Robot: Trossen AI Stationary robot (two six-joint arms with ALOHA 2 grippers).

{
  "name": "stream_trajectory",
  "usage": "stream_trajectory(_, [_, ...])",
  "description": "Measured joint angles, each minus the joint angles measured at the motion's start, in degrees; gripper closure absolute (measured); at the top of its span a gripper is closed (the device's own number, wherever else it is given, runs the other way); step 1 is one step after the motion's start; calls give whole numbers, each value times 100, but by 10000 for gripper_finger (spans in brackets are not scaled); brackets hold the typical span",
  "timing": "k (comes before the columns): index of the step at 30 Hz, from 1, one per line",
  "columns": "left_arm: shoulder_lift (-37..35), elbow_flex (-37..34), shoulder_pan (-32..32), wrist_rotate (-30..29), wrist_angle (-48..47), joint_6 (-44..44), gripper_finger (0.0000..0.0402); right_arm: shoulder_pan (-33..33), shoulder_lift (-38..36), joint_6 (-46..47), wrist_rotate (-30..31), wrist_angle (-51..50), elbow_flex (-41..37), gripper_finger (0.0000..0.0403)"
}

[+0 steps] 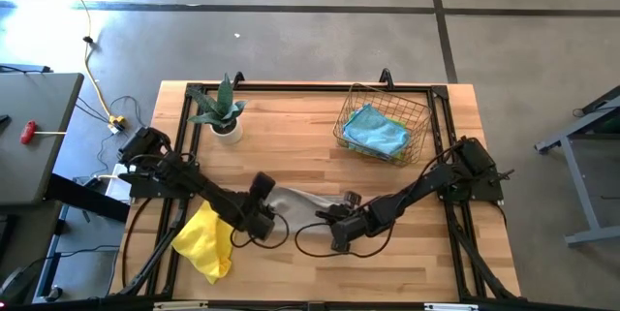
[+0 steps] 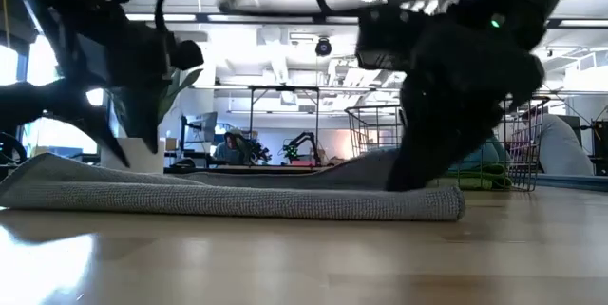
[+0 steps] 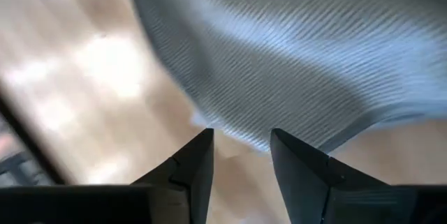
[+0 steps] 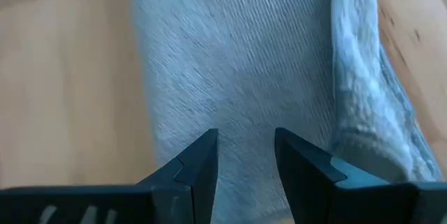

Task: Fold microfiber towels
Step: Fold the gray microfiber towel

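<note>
Over grey towel [image 1: 295, 202], both end effectors part-open, empty

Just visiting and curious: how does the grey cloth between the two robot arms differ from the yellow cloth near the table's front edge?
The grey microfiber towel lies flat and folded over between the left gripper and the right gripper; the yellow microfiber towel sits crumpled in a heap. The grey one is at the table's middle, the yellow one by the left arm, away from both grippers. Both are soft cloths on the wooden table.
</note>
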Motion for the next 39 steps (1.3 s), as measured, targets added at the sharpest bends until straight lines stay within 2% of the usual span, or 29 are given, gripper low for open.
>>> stream_trajectory(4, [0, 0, 186, -456, -132, 62, 271, 0, 1, 3, 24, 26, -162, 268])
stream_trajectory(6, [2, 19, 239, -483, -134, -70, 271, -7, -13, 121, 71, 57, -255, 268])
stream_trajectory(8, [4, 126, 216, -71, -114, -193, 271, -7, -21, 222, 106, 85, -311, 268])
stream_trajectory(12, [4, 280, 62, 1157, 190, -311, 271, -9, -24, 151, 120, 70, -324, 268])
stream_trajectory(15, [2, 216, -55, 1442, 540, -306, 271, -9, -20, 58, 136, 72, -326, 268])
stream_trajectory(20, [5, -128, -2, 1080, 702, -220, 271, -9, -17, -34, 121, 78, -329, 268])
stream_trajectory(28, [4, -539, 419, 233, 642, -297, 271, -9, -11, -63, 98, 94, -335, 268])
stream_trajectory(35, [4, -653, 798, -1008, -17, -243, 271, -9, -9, -61, 90, 94, -337, 268])
stream_trajectory(39, [-42, -416, 733, -909, -536, -457, 271, -14, -91, -65, 27, 47, -341, 268])
